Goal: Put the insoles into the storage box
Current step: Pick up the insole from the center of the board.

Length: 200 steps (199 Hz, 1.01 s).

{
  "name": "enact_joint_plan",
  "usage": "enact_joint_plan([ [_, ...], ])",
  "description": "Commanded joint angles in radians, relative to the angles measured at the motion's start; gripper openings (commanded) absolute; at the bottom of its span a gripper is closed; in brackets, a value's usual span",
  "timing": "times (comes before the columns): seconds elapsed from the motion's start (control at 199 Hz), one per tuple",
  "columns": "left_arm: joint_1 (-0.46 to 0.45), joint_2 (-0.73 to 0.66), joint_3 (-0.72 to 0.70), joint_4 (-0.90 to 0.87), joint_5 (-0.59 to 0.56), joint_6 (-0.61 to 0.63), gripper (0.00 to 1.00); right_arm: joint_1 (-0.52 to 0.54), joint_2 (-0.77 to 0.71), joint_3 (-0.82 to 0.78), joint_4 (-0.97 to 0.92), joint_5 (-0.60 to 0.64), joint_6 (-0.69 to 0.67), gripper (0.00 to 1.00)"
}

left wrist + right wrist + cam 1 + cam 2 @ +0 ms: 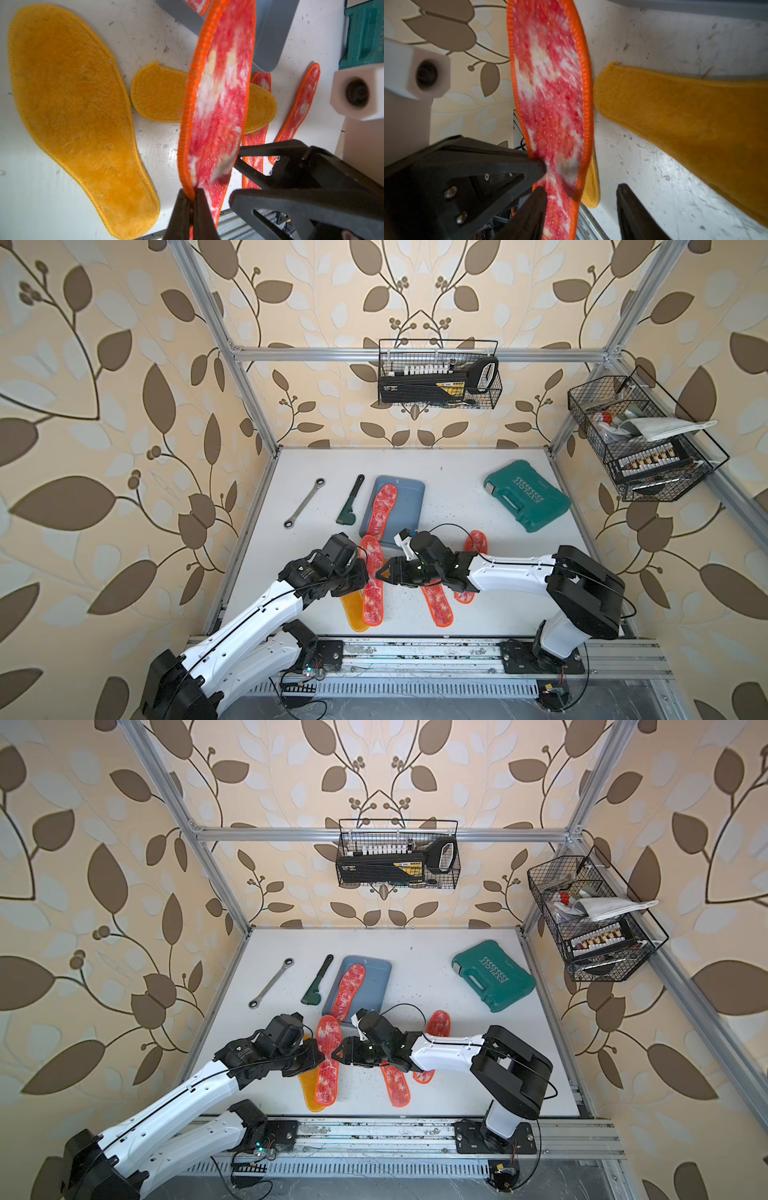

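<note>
My left gripper (192, 193) is shut on the orange edge of a red-white insole (218, 93), holding it tilted above the table. In both top views that insole (372, 585) (327, 1065) hangs between the two wrists. My right gripper (581, 190) is open, its fingers on either side of the same insole (550, 93) with a gap on one side. The blue-grey storage box (409, 497) (376, 977) holds one insole (382, 510). Two yellow-face insoles (353, 614) and two red ones (438, 608) (476, 543) lie on the table.
A teal tool case (525, 495) sits at the back right. A ratchet wrench (303, 504) and a green pipe wrench (351, 502) lie left of the box. Wire baskets (438, 373) (640, 439) hang on the frame. A metal rail (415, 651) runs along the front edge.
</note>
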Motion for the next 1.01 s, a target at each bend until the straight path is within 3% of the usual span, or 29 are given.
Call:
enact_joint_plan([
  [0.0,0.017,-0.031,-0.006,0.018,0.035,0.011,0.07,-0.002,0.041,0.021,0.108,-0.045,0.058,0.49],
  [0.151,0.023,-0.060,-0.016,0.019,0.050,0.006,0.08,-0.010,0.056,0.001,0.181,-0.062,0.098,0.39],
  [0.519,0.033,-0.059,-0.011,-0.011,0.036,0.030,0.20,-0.027,-0.005,-0.024,0.176,-0.055,0.104,0.00],
  [0.685,0.035,-0.058,0.014,-0.007,0.031,0.051,0.37,-0.038,-0.042,-0.023,0.121,-0.041,0.075,0.00],
  [0.892,0.051,-0.055,0.079,-0.002,0.015,0.110,0.72,-0.104,-0.119,-0.024,0.042,-0.035,0.043,0.00],
  [1.002,0.072,-0.032,0.117,0.055,0.061,0.155,0.74,-0.138,-0.149,-0.021,0.030,-0.052,0.046,0.00],
])
